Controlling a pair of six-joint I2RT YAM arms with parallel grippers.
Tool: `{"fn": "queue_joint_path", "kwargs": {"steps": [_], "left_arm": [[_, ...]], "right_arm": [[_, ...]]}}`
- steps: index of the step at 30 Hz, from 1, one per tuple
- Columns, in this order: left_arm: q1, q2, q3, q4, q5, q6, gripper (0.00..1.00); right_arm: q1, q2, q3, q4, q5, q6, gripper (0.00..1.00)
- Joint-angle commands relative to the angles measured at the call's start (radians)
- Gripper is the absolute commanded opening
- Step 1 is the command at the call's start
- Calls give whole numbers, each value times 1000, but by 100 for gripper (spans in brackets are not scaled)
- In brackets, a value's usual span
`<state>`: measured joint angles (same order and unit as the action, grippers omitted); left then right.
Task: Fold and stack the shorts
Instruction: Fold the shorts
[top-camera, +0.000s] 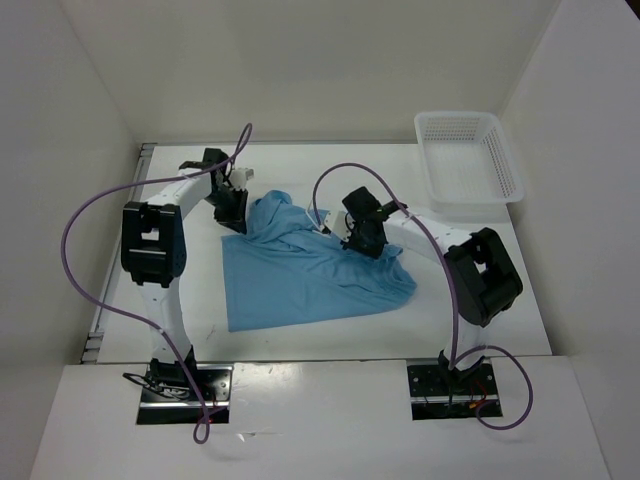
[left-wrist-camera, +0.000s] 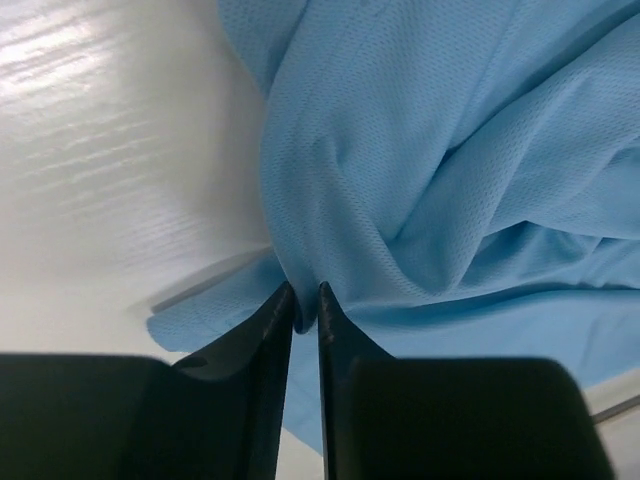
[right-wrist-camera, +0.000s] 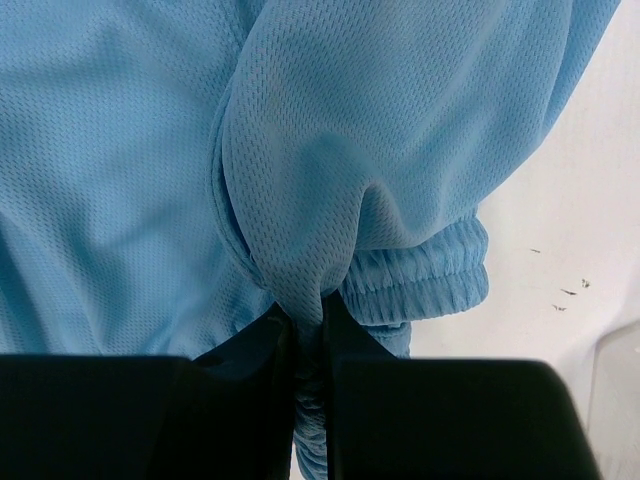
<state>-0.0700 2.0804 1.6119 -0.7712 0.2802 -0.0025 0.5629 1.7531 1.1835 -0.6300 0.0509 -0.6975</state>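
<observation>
**Fold in progress, 2 grips.** My left gripper (left-wrist-camera: 307, 300) was clamped on a pinch of the shorts (top-camera: 300, 275), with a ridge of mesh cloth rising from between its fingertips. My right gripper (right-wrist-camera: 308, 320) was likewise clenched on a fold of the cloth, and the gathered waistband (right-wrist-camera: 430, 275) lay just to the right of its fingers. The shorts lay on the table (top-camera: 300, 170), bunched between the 2 grippers and spread flat behind both, toward the arm bases. I judged the step to be carrying the held far edge over onto the near edge. To do it well, I would raise both grippers together, keep the cloth between them taut, and set the held edge square on the near hem before letting go. The basket (top-camera: 467, 160) stood well beyond the right gripper.
</observation>
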Motion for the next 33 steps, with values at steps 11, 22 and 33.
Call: {"fn": "queue_joint_path", "kwargs": {"steps": [11,22,33], "left_arm": [[-7,46,212,-36,36,2,0],[56,-133,538,-85,20,2,0],[-19,-523,-189,-467,-4,2,0]], "right_arm": [[-17,40,126,131,107,27,0],[-186,71,354,309,279,116,0],[-124,-219,-28,36,15,-120,0]]}}
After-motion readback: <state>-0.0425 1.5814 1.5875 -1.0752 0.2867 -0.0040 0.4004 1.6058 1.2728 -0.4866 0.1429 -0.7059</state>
